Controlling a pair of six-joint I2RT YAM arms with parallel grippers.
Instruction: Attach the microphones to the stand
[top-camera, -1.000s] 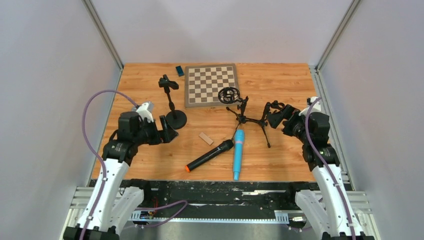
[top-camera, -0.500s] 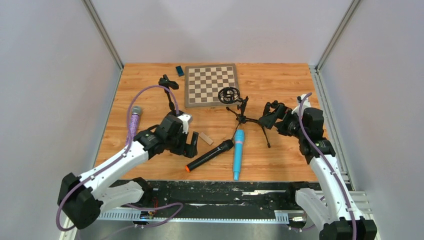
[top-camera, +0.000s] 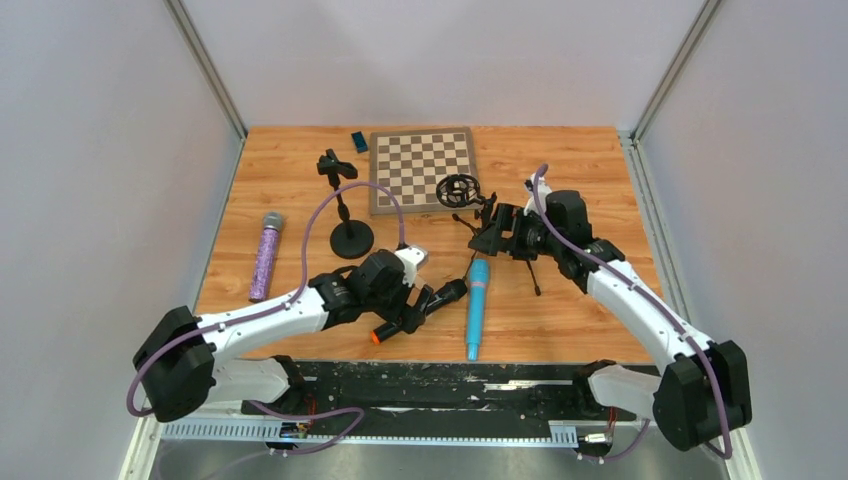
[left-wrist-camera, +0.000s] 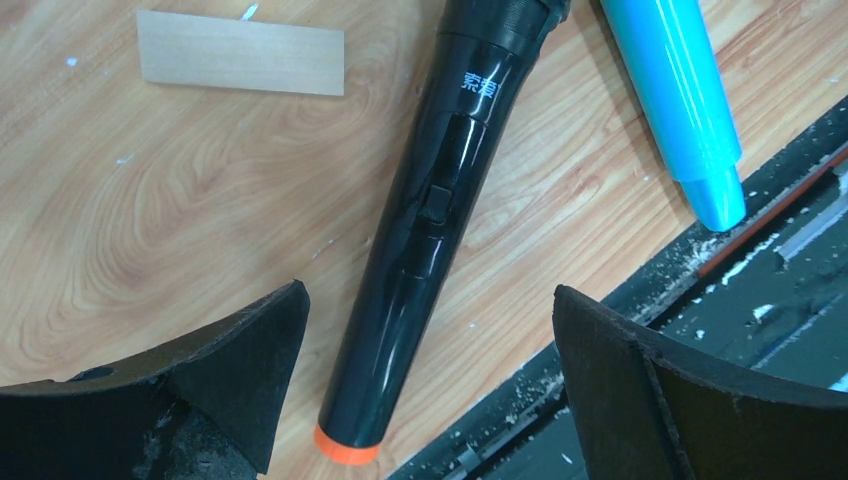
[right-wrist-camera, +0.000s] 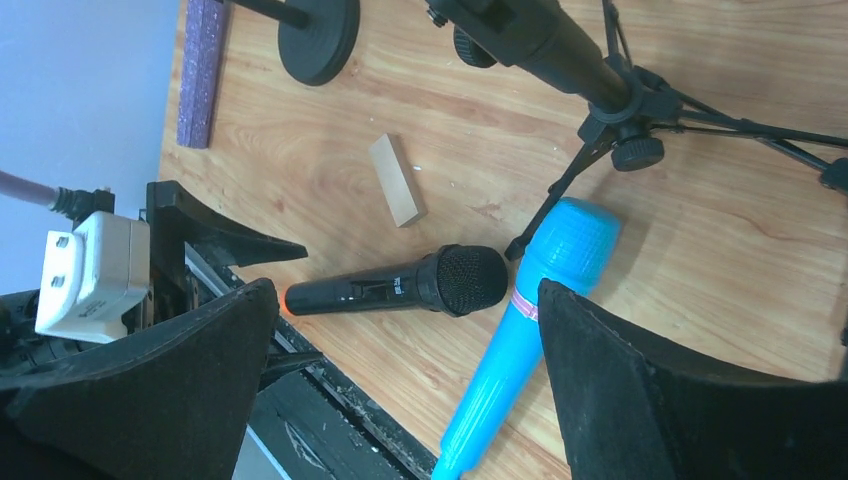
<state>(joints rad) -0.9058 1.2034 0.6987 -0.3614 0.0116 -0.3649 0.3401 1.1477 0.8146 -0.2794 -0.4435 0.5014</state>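
The black microphone with an orange end (left-wrist-camera: 430, 220) lies on the table, and my left gripper (left-wrist-camera: 428, 300) hovers open over its handle, one finger on each side. The light blue microphone (top-camera: 476, 308) lies just right of it. The purple microphone (top-camera: 266, 255) lies at the far left. A round-base stand (top-camera: 350, 238) with a clip and a tripod stand (top-camera: 500, 240) with a ring mount (top-camera: 460, 190) are both upright and hold nothing. My right gripper (top-camera: 490, 232) is open beside the tripod stand, above the blue microphone's head (right-wrist-camera: 575, 245).
A chessboard (top-camera: 423, 168) and a small blue block (top-camera: 359, 141) lie at the back. A small wooden block (right-wrist-camera: 395, 180) rests beside the black microphone's head. The table's black front edge (left-wrist-camera: 700, 300) runs just past the orange end.
My left arm has swung from the left side across to the black microphone, uncovering the purple one. My right arm has moved left and forward to the tripod stand. Both grippers stayed open.
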